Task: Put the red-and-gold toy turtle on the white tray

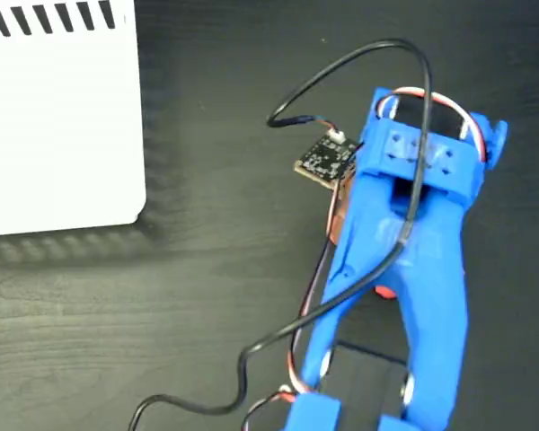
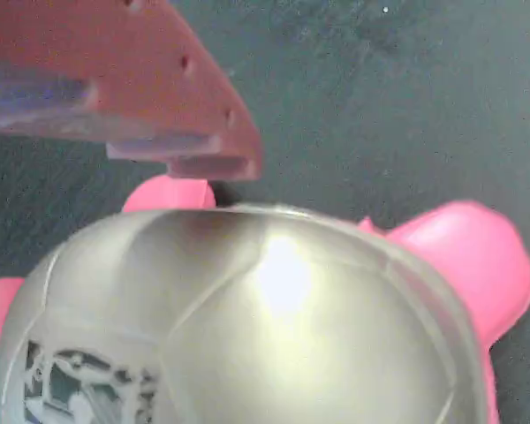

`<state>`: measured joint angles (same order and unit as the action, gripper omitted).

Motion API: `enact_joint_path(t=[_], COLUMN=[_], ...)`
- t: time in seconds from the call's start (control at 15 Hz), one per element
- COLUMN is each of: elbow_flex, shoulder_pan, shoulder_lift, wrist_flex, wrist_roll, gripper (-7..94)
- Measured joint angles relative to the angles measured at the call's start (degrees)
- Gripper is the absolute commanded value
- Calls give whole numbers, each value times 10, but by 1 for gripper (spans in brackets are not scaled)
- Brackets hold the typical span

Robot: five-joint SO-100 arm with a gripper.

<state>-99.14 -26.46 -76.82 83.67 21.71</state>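
Turtle [image 2: 274,327] fills the wrist view right up close, shiny shell, pink head at the right. One gripper finger [image 2: 150,88] hangs just over it; can't tell the jaw state. Big dark table [image 1: 207,296], tray [image 1: 58,126] far left, blue arm [image 1: 413,260] right, covering the turtle except a red sliver.

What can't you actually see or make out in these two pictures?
- Red-and-gold toy turtle: fixed view shows only a red sliver under the blue arm.
- Jaws: whether they touch the turtle; wrist view shows one blurred finger only.
- White tray: cut off by the fixed view's left and top edges.
- Shell mark: blurred, cropped.
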Motion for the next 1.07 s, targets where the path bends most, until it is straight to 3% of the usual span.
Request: enact_joint_path(t=[0.47, 0.67, 0.8, 0.93, 1.07], elbow_flex=[-20, -28, -33, -31, -29], shoulder_pan=[1, 1, 0, -5, -11], shoulder_lift=[14, 21, 21, 24, 24], wrist_flex=[-40, -50, -55, -60, -64], wrist_roll=[-4, -5, -7, -6, -2], gripper=[63, 54, 36, 6, 4])
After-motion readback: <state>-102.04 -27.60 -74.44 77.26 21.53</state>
